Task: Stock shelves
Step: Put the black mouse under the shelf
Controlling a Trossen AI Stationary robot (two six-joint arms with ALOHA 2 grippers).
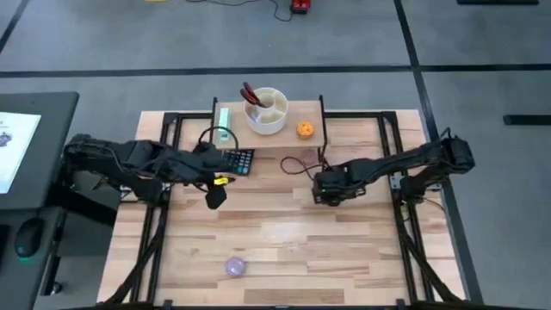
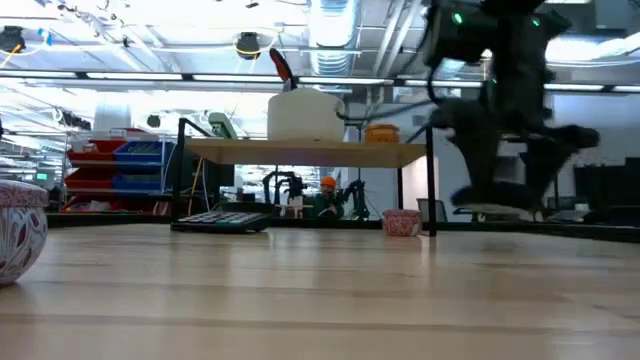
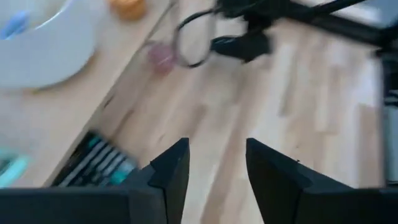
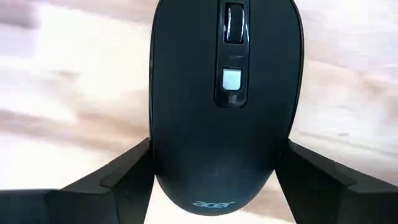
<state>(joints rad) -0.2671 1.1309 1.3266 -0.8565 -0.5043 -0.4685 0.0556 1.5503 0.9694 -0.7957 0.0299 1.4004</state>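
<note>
The shelf (image 1: 288, 138) (image 2: 300, 152), a small wood plank on thin black legs, stands at the table's far middle. On it sit a white round holder (image 1: 267, 110) with red-handled scissors, an orange thing (image 1: 305, 129) and a pale green thing (image 1: 224, 116). A calculator (image 1: 238, 161) (image 3: 93, 165) lies half under the shelf's left end. My left gripper (image 1: 215, 196) (image 3: 217, 162) hovers open just in front of the calculator, nothing between its fingers. My right gripper (image 1: 325, 191) (image 4: 214, 168) is shut on a black mouse (image 4: 224, 93) right of centre. My right gripper pinches the mouse between its two fingers by its two long sides (image 4: 160, 168), near the rear end with the logo. The fingers lie along the mouse, which sits level with its buttons up. Whether its underside rests on the table I cannot tell.
A purple patterned cup (image 1: 235, 266) (image 2: 20, 235) stands near the table's front edge, left of centre. A small pink thing (image 2: 402, 222) lies by the shelf's right legs. Bare wood (image 1: 284, 232) spreads between the grippers and the near edge.
</note>
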